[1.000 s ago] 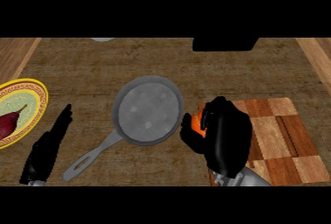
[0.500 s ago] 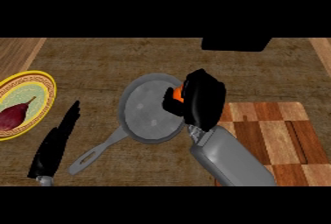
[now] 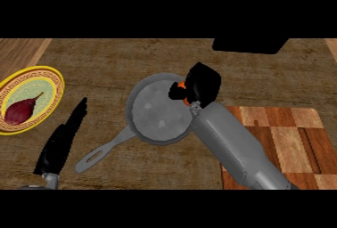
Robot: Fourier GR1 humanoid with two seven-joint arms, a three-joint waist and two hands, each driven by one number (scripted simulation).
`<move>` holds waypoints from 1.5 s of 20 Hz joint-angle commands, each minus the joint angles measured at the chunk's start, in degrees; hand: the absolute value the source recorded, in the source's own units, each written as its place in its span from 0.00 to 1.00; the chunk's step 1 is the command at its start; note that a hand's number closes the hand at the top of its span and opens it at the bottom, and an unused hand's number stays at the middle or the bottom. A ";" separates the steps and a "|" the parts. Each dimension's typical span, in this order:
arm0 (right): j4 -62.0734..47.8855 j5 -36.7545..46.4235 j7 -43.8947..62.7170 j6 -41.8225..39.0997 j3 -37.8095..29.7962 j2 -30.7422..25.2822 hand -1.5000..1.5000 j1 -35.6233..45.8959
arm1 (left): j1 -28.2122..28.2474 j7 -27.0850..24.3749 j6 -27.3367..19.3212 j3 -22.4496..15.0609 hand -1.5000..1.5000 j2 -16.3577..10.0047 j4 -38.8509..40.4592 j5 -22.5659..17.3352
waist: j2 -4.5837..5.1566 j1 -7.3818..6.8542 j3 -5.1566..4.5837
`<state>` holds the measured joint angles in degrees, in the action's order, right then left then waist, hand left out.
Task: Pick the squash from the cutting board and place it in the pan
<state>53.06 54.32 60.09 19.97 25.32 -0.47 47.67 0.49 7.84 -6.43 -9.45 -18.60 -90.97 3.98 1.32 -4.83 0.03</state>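
A grey pan (image 3: 158, 111) lies mid-counter, its handle pointing down-left. My right hand (image 3: 201, 84) hangs over the pan's upper right rim, fingers curled round an orange squash (image 3: 180, 85), of which only a small patch shows. The wooden cutting board (image 3: 289, 142) lies at the right, partly under my right forearm, with nothing seen on it. My left hand (image 3: 60, 140) rests at the lower left with its fingers straight, away from the pan.
A yellow-rimmed plate (image 3: 54, 80) with a dark red vegetable (image 3: 21, 110) sits at the left edge. A black object (image 3: 248, 44) stands at the back right. Bare counter lies behind the pan.
My right hand carried the squash from the board's left edge up and leftward over the pan's rim. The left hand stayed put.
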 commanded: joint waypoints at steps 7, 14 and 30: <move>-6.41 -25.85 -5.28 17.23 -7.83 0.46 0.00 -1.19 | -2.46 -0.70 1.10 0.50 0.50 -0.23 2.27 0.18 | 0.87 -2.02 0.19; -8.79 -26.27 -16.13 36.98 -5.35 0.46 0.00 1.46 | -2.05 0.30 0.00 -0.52 0.50 1.46 2.00 0.96 | 0.38 -1.55 0.10; 0.68 -25.50 -22.43 62.59 -4.49 0.45 0.00 -13.35 | 3.49 2.81 -0.29 3.26 0.50 0.01 -1.49 -0.25 | -1.81 5.16 -0.03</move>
<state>48.46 27.02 37.74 74.13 18.48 -0.44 40.32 2.70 8.24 -6.78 -7.08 -18.26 -90.75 4.20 -0.03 -1.34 0.03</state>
